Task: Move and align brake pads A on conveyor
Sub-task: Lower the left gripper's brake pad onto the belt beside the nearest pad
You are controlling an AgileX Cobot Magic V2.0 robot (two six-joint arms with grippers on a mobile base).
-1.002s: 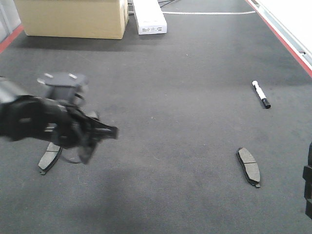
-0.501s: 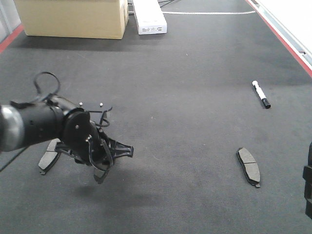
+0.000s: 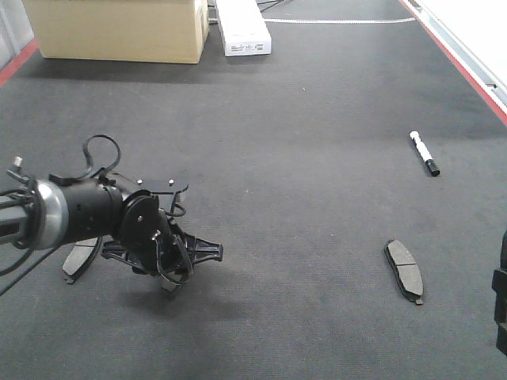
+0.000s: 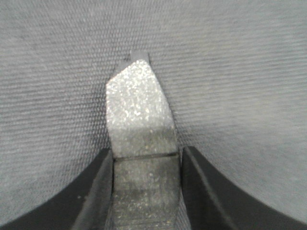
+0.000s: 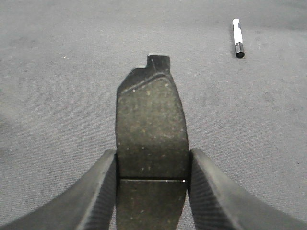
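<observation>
Two brake pads lie on the conveyor (image 3: pixel 301 158): one (image 3: pixel 79 257) at the left beside my left arm, one (image 3: pixel 404 271) at the right. My left gripper (image 3: pixel 170 275) hangs low over the belt, right of the left pad. In the left wrist view this gripper (image 4: pixel 146 160) is shut on a third pad (image 4: pixel 139 105), tab pointing away, close to the belt. My right gripper (image 5: pixel 152 165) is shut on a fourth pad (image 5: pixel 151 115) held above the belt. Only a black bit of the right arm (image 3: pixel 501 305) shows at the front view's right edge.
A white marker pen (image 3: pixel 424 153) with a black cap lies on the belt at the right, also ahead of the right gripper as the pen (image 5: pixel 237 37). A cardboard box (image 3: pixel 119 28) and a white box (image 3: pixel 242 28) stand at the far end. Red strips (image 3: pixel 463 59) edge the belt.
My left arm has swung right and down toward the belt with its pad, and its wrist has turned. The two lying pads and the pen have not moved.
</observation>
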